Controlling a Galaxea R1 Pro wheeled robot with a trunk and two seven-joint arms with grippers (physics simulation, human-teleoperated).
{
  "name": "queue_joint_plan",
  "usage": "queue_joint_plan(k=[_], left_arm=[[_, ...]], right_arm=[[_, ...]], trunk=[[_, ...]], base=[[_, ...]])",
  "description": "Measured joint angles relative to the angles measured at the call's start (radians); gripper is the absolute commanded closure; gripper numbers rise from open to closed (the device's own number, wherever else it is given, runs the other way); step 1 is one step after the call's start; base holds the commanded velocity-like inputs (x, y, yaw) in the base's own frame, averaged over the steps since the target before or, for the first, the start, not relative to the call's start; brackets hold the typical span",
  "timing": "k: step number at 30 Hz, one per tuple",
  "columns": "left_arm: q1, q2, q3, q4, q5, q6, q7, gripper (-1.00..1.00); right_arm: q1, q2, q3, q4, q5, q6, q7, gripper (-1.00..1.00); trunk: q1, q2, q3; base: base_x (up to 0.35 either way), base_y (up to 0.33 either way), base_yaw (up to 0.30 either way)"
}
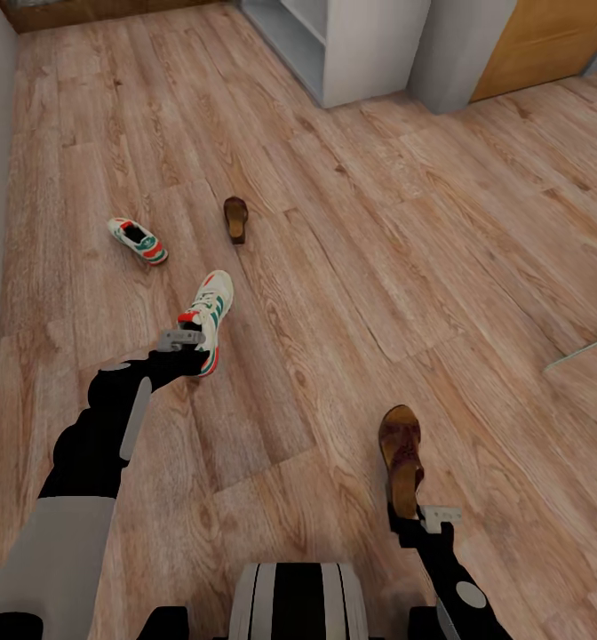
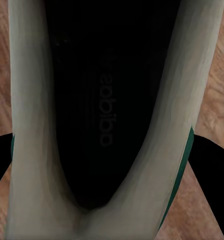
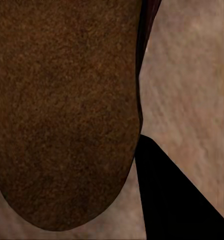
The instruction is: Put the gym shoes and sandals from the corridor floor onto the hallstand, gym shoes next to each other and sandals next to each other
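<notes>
The wood-plank floor (image 1: 352, 267) carries a sneaker (image 1: 138, 240) and a sandal (image 1: 235, 219), well apart from each other. Both lie nearer than the white hallstand (image 1: 352, 44), which stands on the floor at its far end. The sneaker lies farther from the hallstand than the sandal does.

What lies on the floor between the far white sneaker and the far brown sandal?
Only bare wood-plank floor lies between the far white sneaker and the far brown sandal, as the head view shows.
</notes>
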Motion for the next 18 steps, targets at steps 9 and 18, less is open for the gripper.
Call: queue_joint_plan(k=[9, 18], left_arm=[[0.009, -0.002, 0.001, 0.005, 0.005, -0.014, 0.0, 1.0], [0.063, -0.029, 0.001, 0.387, 0.067, -0.428, -0.001, 1.0]], right_arm=[[0.0, 0.004, 0.004, -0.351, 0.001, 0.135, 0.0, 1.0], [0.0, 0.008, 0.011, -0.593, 0.008, 0.59, 0.002, 1.0]], trunk=[[-0.004, 0.002, 0.035], [-0.008, 0.004, 0.07]], base=[[0.0, 0.0, 0.0], [0.0, 0.0, 0.0]])
